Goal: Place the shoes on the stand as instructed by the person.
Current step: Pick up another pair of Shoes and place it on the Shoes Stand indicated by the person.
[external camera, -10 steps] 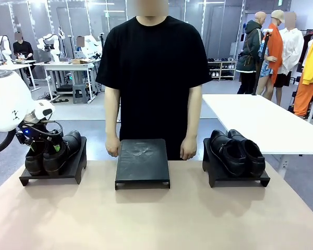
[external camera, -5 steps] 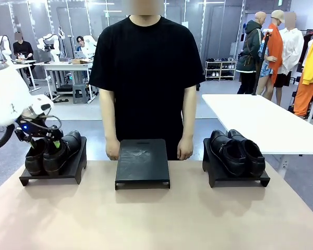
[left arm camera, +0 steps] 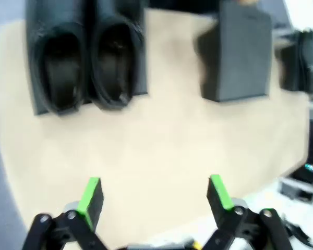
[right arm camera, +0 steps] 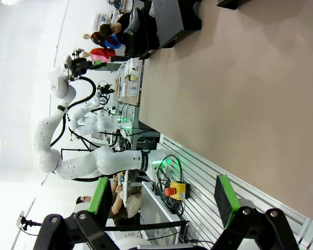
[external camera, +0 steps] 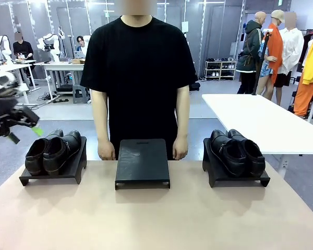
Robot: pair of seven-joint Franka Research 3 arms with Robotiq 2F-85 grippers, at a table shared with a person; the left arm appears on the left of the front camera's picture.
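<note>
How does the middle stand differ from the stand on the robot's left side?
The middle stand carries nothing on its top, while the left stand holds a pair of black shoes with heels toward the robot. The middle stand sits straight in front of the person; the left stand sits near the table's left edge. Both are black, low and sloped.

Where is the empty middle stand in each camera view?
Front view: the empty stand sits at table centre, before the person.
Left wrist view: upper right, blurred.
Right wrist view: top edge, near centre.
Shared landmark: the tan table.
</note>
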